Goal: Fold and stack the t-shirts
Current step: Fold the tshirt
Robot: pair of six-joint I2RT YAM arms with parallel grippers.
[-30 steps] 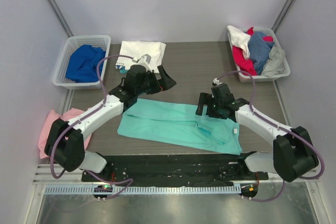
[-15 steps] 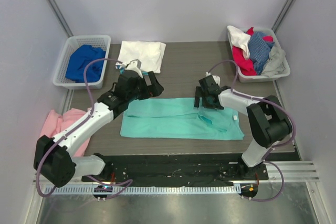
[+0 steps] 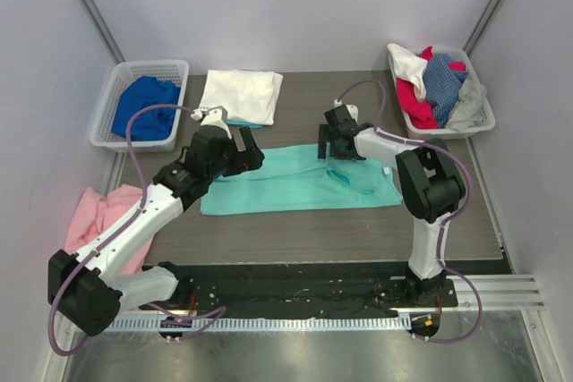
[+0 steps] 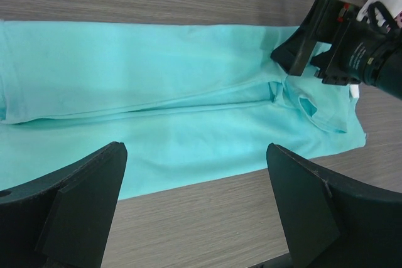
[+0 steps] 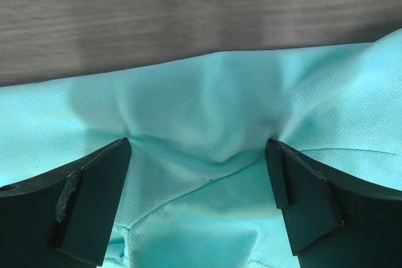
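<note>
— Arms first: how do we stand?

— We have two out. Our left arm [image 3: 143,212] stretches slantwise forward, and the left gripper [image 4: 195,174] hangs above the mint-green t-shirt [image 3: 286,187], jaws spread wide, nothing in them. Our right arm [image 3: 430,185] rises to a high elbow and bends back inward. The right gripper [image 5: 198,180] tips down at the tee's far edge, equally agape. Cloth puckers between its fingers [image 5: 94,205], unpinched.

— And the count?

— One mint tee lies flat beneath both grippers. One folded white t-shirt [image 3: 240,94] sits just beyond the left gripper. One royal blue tee [image 3: 143,106] fills the lattice basket [image 3: 101,114] to its left. The second basket [image 3: 445,134], right of the right gripper, holds a heap of tees [image 3: 434,82]: red, white, blue, grey. How many, we cannot tell. One pink cloth [image 3: 100,212] lies beside our left arm.
</note>
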